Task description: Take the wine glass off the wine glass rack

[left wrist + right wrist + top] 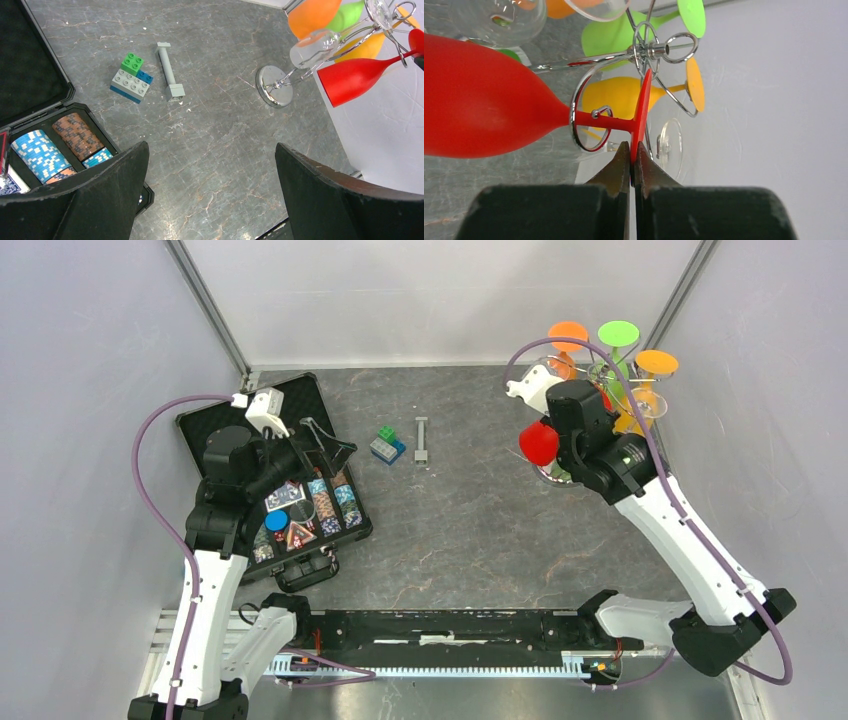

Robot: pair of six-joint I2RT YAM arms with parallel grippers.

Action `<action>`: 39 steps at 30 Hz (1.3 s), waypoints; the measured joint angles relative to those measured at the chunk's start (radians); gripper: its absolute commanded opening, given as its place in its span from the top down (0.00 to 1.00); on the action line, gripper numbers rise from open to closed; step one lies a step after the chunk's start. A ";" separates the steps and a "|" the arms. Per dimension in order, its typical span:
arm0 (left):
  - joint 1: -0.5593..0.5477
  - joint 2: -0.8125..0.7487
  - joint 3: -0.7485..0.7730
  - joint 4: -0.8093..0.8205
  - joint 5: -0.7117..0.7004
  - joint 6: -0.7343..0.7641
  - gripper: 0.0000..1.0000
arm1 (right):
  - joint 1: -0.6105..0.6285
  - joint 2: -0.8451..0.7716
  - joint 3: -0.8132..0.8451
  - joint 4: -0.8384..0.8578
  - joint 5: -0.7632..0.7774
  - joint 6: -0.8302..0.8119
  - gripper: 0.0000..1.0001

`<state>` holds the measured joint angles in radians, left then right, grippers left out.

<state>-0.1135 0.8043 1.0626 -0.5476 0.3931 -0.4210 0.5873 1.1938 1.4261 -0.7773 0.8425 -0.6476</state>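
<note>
Right gripper [634, 151] pinched shut, gripping red wine glass [484, 100] foot

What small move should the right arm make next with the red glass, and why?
Probably slide the red wine glass slowly sideways, out of the curled arm of the wine glass rack. The right gripper is shut on the rim of the glass's foot, but the stem runs through that wire ring, so the glass is not yet free.
</note>
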 measured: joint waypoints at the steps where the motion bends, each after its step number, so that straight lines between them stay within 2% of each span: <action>1: 0.000 0.000 0.000 0.000 0.000 0.000 0.00 | 0.000 -0.002 0.007 -0.010 -0.019 0.004 1.00; 9: 0.000 0.000 0.000 0.000 0.000 0.000 0.00 | 0.001 -0.026 0.013 -0.001 -0.100 0.015 1.00; 15: 0.000 0.000 0.000 -0.002 0.000 0.000 0.00 | 0.002 -0.016 0.010 0.056 -0.097 0.014 1.00; 27: 0.000 0.000 0.000 -0.005 0.000 0.000 0.00 | 0.002 0.021 -0.068 0.239 0.140 -0.034 1.00; 35: 0.000 0.000 0.000 -0.005 0.000 0.000 0.00 | 0.000 0.026 -0.074 0.247 0.253 -0.049 1.00; 39: 0.000 -0.005 0.000 -0.010 -0.044 0.000 0.00 | -0.001 0.025 -0.067 0.154 0.253 -0.016 1.00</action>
<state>-0.1135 0.7990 1.0626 -0.5571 0.3489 -0.4210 0.5865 1.2186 1.3594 -0.6231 1.0950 -0.6632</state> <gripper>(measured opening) 0.994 0.017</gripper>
